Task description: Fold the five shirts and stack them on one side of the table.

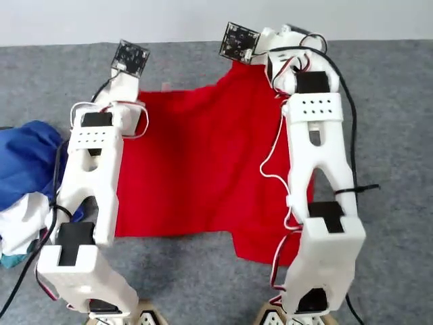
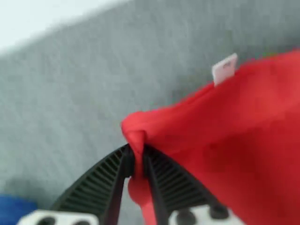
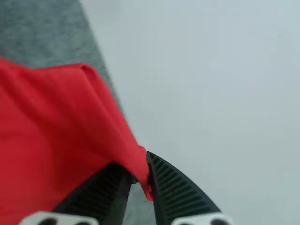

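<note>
Because the soft red fabric shirt point(image 1: 196, 169) is only partly lifted off the grey felt-covered table point(image 1: 385, 101) between the arms, it will likely sag and drape once fully lifted. The left end effector point(image 2: 137, 153) and the right end effector point(image 3: 139, 165) each clench a far corner, sensible holds for light, limp cloth.

Red shirt point(image 1: 196, 162) is spread centrally, 2 far corners pinched and raised; blue shirt point(image 1: 27, 159) and white shirt point(image 1: 20, 220) heaped left.
</note>
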### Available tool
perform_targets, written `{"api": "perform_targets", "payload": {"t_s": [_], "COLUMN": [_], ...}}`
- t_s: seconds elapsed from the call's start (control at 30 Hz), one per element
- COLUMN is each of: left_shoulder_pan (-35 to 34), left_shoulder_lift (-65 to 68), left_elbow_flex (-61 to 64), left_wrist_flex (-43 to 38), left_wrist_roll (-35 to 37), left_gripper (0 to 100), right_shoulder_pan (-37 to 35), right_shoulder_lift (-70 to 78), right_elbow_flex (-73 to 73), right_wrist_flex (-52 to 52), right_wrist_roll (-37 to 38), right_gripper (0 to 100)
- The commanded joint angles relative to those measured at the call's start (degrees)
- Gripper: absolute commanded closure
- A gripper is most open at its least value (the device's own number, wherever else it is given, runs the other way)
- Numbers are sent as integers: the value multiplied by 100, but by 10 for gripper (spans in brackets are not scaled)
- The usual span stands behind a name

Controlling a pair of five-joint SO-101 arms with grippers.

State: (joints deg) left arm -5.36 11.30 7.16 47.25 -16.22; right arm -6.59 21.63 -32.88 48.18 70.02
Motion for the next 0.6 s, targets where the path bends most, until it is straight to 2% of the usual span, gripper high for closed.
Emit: {"api": "perform_targets", "payload": {"t_s": [0.0, 0.1, 0.23, 0.37, 0.57], "left_shoulder_pan": [-26, -26, -35, -44, -484], "left_shoulder_lift": [-580, -738, -844, -949, -1152], "left_elbow_flex": [-233, -233, -233, -233, -233], "left_wrist_flex": [1055, 1802, 2435, 2804, 2936], "left_wrist_roll": [-202, -642, -888, -1125, -1292], "left_gripper": [995, 995, 995, 995, 995], "right_shoulder_pan": [-57, -57, -75, -75, -136], "right_shoulder_lift": [-760, -1068, -1385, -1640, -2053], "right_elbow_flex": [-105, -105, -105, -105, -105], "right_wrist_flex": [1218, 2062, 2932, 3697, 4910], "right_wrist_roll": [44, 44, 44, 44, 44], "right_gripper": [988, 988, 988, 988, 988]}}
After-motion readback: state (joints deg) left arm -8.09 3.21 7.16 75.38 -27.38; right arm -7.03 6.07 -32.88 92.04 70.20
